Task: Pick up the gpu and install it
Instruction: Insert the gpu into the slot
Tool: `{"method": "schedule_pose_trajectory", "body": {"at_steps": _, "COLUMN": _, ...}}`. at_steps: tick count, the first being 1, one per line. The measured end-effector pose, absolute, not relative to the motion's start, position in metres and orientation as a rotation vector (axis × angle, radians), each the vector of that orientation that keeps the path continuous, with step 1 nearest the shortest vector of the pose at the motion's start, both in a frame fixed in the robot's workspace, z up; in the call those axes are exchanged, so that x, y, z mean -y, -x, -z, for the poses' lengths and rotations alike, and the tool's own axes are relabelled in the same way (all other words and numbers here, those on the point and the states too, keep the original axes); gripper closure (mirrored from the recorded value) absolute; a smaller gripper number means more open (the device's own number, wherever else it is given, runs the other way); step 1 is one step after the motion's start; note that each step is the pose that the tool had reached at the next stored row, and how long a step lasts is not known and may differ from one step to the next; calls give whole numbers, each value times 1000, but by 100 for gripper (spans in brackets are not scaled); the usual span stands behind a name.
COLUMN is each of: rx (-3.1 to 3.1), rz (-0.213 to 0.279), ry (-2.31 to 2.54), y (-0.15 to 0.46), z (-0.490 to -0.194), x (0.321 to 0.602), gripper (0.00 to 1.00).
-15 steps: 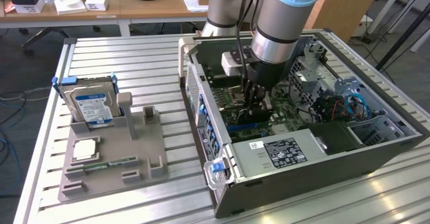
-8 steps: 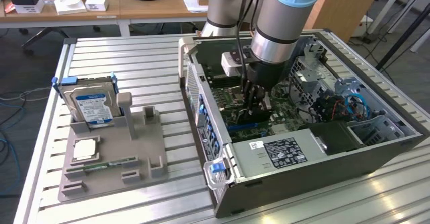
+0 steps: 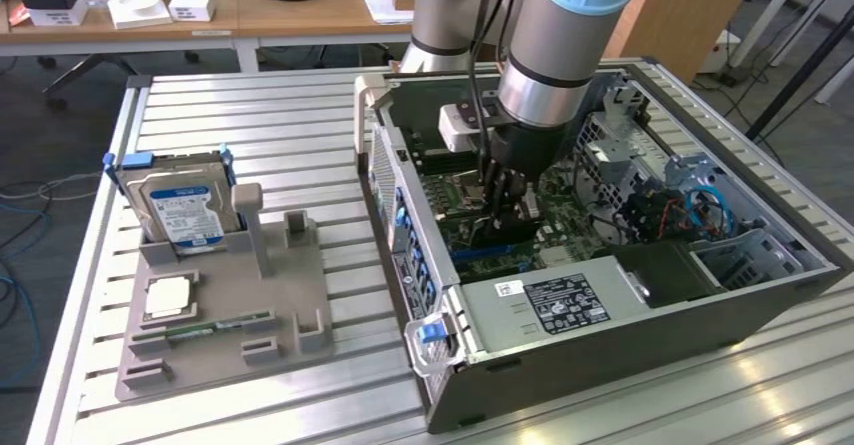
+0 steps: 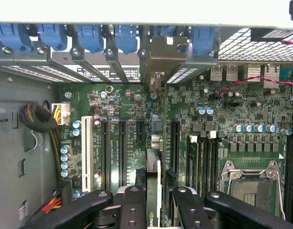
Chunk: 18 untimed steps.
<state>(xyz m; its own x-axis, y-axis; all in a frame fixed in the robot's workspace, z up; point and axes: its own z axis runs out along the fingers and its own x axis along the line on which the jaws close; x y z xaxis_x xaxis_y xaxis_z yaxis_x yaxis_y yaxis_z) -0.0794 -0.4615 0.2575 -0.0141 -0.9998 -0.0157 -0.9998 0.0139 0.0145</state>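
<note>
Arm (image 3: 561, 55) inside open case (image 3: 641, 365); jaws low over motherboard (image 3: 461, 200), grip unclear; hard drive (image 3: 187, 215) on fixture (image 3: 287, 285).

Your exterior camera stands high above the open computer case (image 3: 601, 360) and off to one side of it, tilted down and far enough back to take in the whole case and the slatted table (image 3: 267, 105) around it. Your wrist camera sits inside the case, close over the motherboard (image 4: 223, 109), facing it along the gripper (image 4: 155, 200) and the gpu (image 4: 152, 167) clamped edge-on between its fingers. Both views share the motherboard's slot area.
</note>
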Motion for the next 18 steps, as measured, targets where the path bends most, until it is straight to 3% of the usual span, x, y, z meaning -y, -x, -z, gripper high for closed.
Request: {"method": "schedule_pose_trajectory", "body": {"at_steps": 18, "rx": -2236, "rz": -33, "ry": 2205, "y": 79, "z": -256, "x": 461, "gripper": 74}}
